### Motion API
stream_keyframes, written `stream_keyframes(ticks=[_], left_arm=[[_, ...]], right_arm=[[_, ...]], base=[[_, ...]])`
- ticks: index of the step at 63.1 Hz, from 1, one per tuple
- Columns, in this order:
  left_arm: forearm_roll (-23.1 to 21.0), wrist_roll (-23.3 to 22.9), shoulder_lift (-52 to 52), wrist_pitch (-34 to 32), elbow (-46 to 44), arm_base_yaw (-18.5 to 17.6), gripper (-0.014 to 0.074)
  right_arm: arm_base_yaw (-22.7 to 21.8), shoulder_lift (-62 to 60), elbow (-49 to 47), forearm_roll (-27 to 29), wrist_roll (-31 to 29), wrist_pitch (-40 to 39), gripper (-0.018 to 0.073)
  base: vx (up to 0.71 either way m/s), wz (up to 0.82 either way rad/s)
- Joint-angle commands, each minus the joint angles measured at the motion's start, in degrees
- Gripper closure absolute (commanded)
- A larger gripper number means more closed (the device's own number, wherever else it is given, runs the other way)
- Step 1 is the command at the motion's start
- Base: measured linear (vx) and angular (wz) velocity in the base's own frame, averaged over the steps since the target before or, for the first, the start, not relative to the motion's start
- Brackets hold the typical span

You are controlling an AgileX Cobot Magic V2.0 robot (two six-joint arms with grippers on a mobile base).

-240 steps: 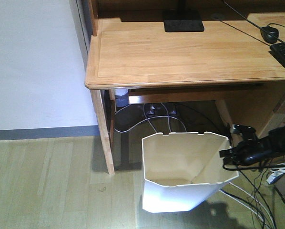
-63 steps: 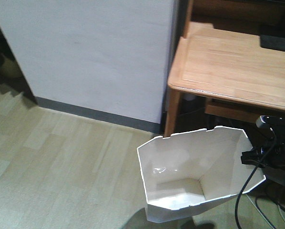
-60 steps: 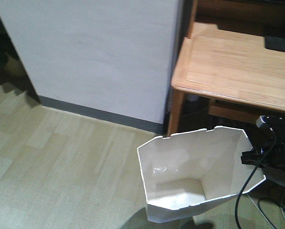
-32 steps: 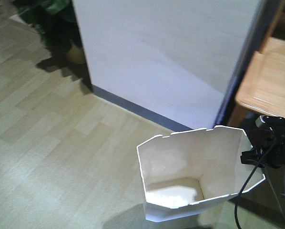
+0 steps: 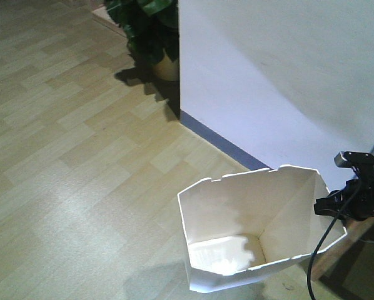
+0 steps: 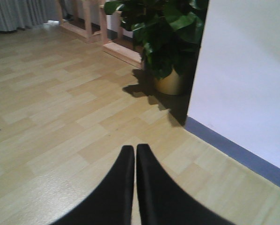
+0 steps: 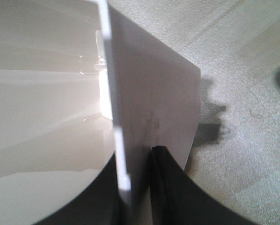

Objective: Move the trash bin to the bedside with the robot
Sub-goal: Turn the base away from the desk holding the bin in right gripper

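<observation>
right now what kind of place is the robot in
Probably a room in a home: pale plank floor, a white wall with grey skirting, a potted plant and a trash bin.

Our front camera looks steeply down from high, with the trash bin (image 5: pixel 237 206) close at 5 o'clock. Our left wrist camera sits low, facing forward toward the potted plant (image 6: pixel 170 42) at 1 o'clock, which the front view shares. Our right wrist camera hugs the trash bin's wall.
</observation>
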Motion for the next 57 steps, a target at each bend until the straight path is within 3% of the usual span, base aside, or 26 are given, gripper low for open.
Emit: stream_keyframes(ticks=[1, 27, 57], left_arm=[[-0.1, -0.2, -0.8, -3.8, 0.2, -0.2, 0.0603], [-0.1, -0.2, -0.8, -3.8, 0.2, -0.2, 0.0603], [-0.1, -0.2, -0.8, -3.8, 0.2, -0.2, 0.0603]], right_arm=[[-0.1, -3.7, -1.0, 3.7, 1.1, 10.3, 0.0564], [-0.1, -3.7, -1.0, 3.7, 1.1, 10.3, 0.0564], [-0.1, -3.7, -1.0, 3.7, 1.1, 10.3, 0.0564]], base=[[0.06, 0.34], [0.07, 0.39], [0.11, 0.62]])
